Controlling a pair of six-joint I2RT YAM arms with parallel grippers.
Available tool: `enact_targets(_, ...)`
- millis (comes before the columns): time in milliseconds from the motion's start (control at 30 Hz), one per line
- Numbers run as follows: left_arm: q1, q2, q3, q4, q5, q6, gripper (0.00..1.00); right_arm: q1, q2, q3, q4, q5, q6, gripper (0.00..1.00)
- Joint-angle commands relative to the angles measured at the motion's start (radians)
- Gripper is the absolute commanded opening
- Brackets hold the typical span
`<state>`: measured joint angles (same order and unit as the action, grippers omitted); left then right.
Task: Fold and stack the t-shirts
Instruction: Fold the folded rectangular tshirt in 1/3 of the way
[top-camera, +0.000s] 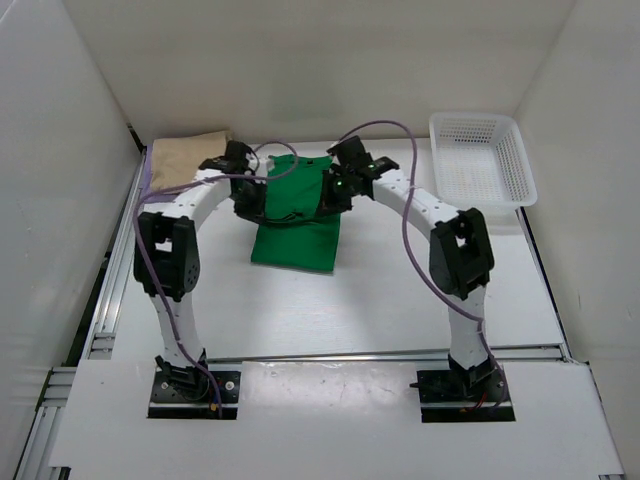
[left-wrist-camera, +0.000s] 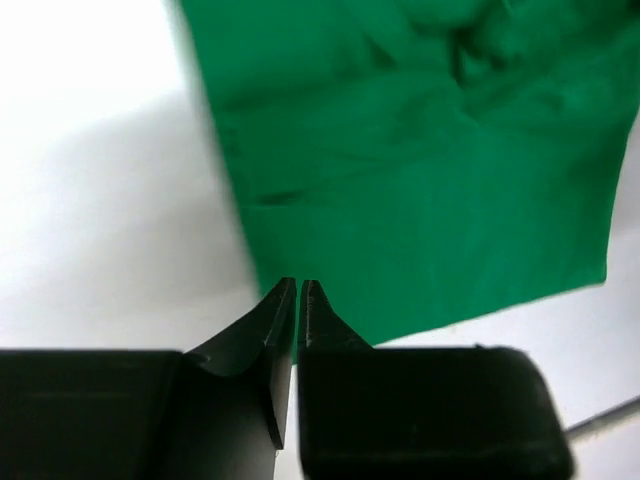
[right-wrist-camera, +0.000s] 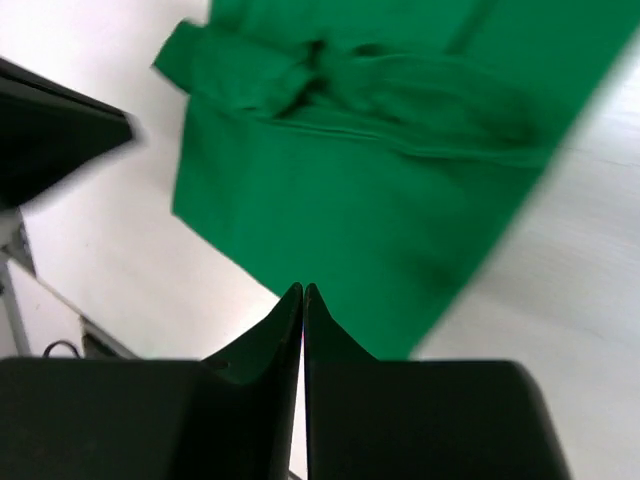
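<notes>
left gripper (left-wrist-camera: 298, 287) and right gripper (right-wrist-camera: 303, 290), closed, over green t-shirt (top-camera: 295, 245).

Bright green shirt (top-camera: 296, 238), tan shirt (top-camera: 185, 158), white basket (top-camera: 478, 160).

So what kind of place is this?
Probably a robot lab test booth, not a home: two white-and-black robot arms bolted to a white table, plain white walls boxing it in, and silver metal frame rails.

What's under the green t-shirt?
Only the white table shows around the green t-shirt. Whatever lies beneath is covered; the left gripper and right gripper also block its far part from above.
</notes>
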<state>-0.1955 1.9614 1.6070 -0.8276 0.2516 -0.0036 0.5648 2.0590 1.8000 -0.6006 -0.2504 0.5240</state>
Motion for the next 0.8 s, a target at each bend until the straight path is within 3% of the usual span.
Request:
enact_targets(0, -0.129, 0.005, -0.018, -0.024, 0.005, 0.004, 0.21, -0.003, 0.125, 0.039, 0.013, -0.078, 0.057, 0.01)
enact_targets(233, -0.185, 0.140, 0.118, -0.024, -0.063, 0.004, 0.28, -0.025, 0.199, -0.010, 0.136, -0.149, 0.241, 0.00)
enact_targets(467, -0.185, 0.255, 0.244, 0.024, -0.268, 0.004, 0.38, -0.055, 0.190, -0.083, 0.157, -0.109, 0.252, 0.00)
enact_targets(633, -0.176, 0.306, 0.358, 0.045, -0.327, 0.004, 0.46, -0.066, 0.179, -0.132, 0.171, -0.119, 0.223, 0.00)
enact_targets(767, -0.148, 0.338, 0.438, 0.045, -0.362, 0.004, 0.60, -0.086, 0.161, -0.152, 0.171, -0.119, 0.205, 0.00)
